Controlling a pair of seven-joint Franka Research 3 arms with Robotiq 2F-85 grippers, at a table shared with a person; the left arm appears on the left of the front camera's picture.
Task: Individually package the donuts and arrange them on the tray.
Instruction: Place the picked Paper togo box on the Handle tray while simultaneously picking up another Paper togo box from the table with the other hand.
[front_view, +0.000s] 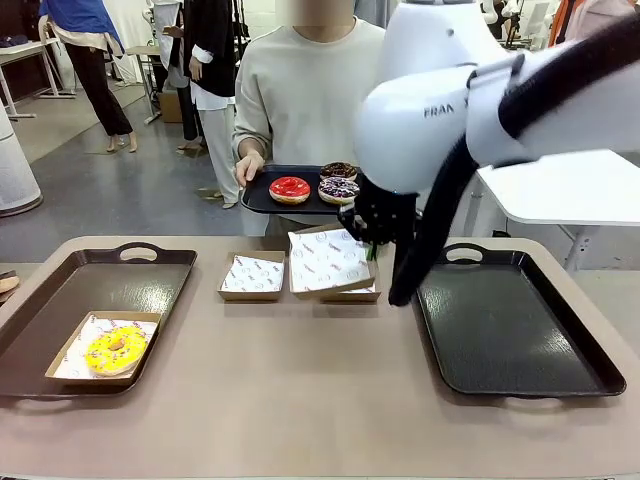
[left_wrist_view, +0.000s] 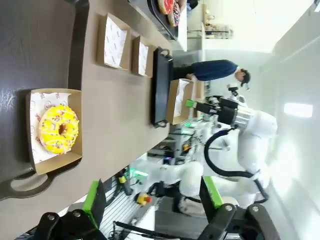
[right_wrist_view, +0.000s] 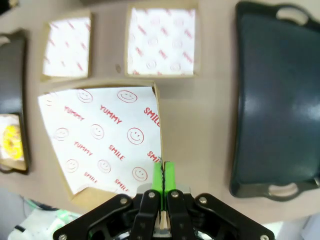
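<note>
A yellow donut (front_view: 115, 350) (left_wrist_view: 59, 129) (right_wrist_view: 11, 141) lies in a paper-lined box (front_view: 70, 352) on the left tray (front_view: 60, 300). The person's hand holds a small black tray (front_view: 262, 197) with a red donut (front_view: 289, 189), a purple donut (front_view: 338, 188) and a brown donut (front_view: 338, 169). My right gripper (front_view: 375, 240) (right_wrist_view: 164, 172) is shut on the edge of an empty lined box (front_view: 325, 260) (right_wrist_view: 100, 140), held tilted above the table. My left gripper (left_wrist_view: 152, 200) hangs open, well off from the yellow donut.
Two empty lined boxes (front_view: 252, 275) (right_wrist_view: 67, 47), (right_wrist_view: 162, 40) rest at the table's middle. The black tray (front_view: 510, 320) (right_wrist_view: 277, 100) on the right has nothing on it. The right arm's white body (front_view: 450, 100) blocks much of the upper right.
</note>
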